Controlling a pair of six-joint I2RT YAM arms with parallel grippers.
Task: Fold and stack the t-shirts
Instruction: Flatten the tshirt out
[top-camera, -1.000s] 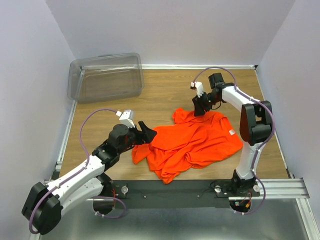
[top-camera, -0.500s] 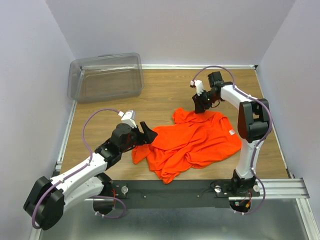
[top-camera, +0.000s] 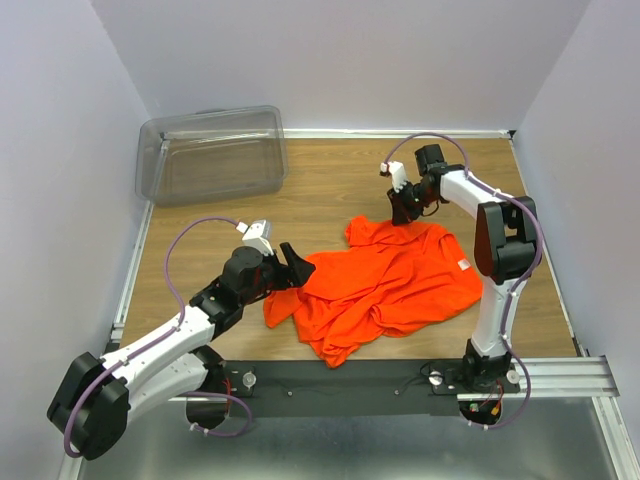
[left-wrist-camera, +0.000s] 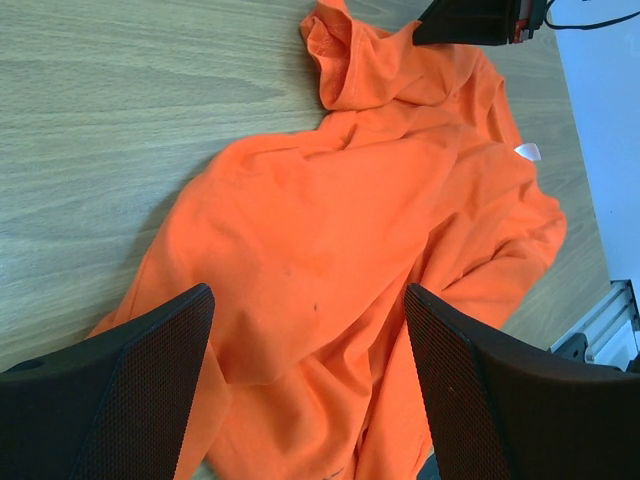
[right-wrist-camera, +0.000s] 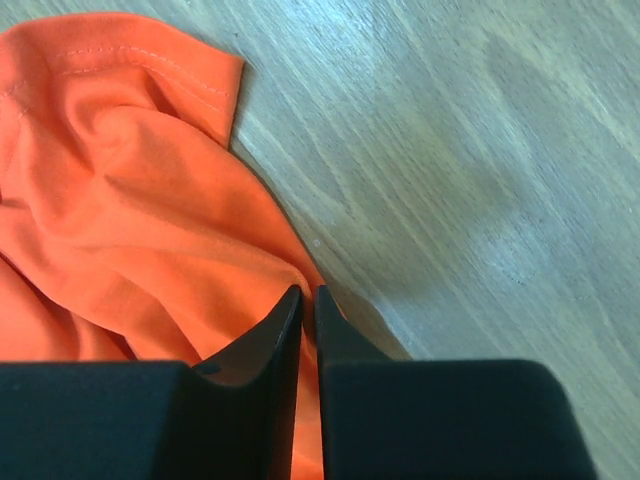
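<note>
One bright orange t-shirt (top-camera: 390, 280) lies crumpled on the wooden table, its white neck tag (top-camera: 464, 265) near the right side. My left gripper (top-camera: 300, 265) is open and hovers low over the shirt's left part; in the left wrist view (left-wrist-camera: 305, 300) the fabric (left-wrist-camera: 340, 230) lies between the spread fingers. My right gripper (top-camera: 403, 214) is at the shirt's far edge. In the right wrist view its fingers (right-wrist-camera: 308, 292) are pressed together on the fabric's edge (right-wrist-camera: 130, 200). The tag also shows in the left wrist view (left-wrist-camera: 527, 151).
A clear plastic bin (top-camera: 212, 155) stands at the far left corner of the table. Bare wood (top-camera: 330, 180) lies between the bin and the shirt. White walls close in on the left, back and right. A metal rail (top-camera: 560, 375) runs along the near edge.
My right gripper has moved slightly toward the far side at the shirt's edge. My left arm has shifted a little; its gripper stays open over the shirt.
</note>
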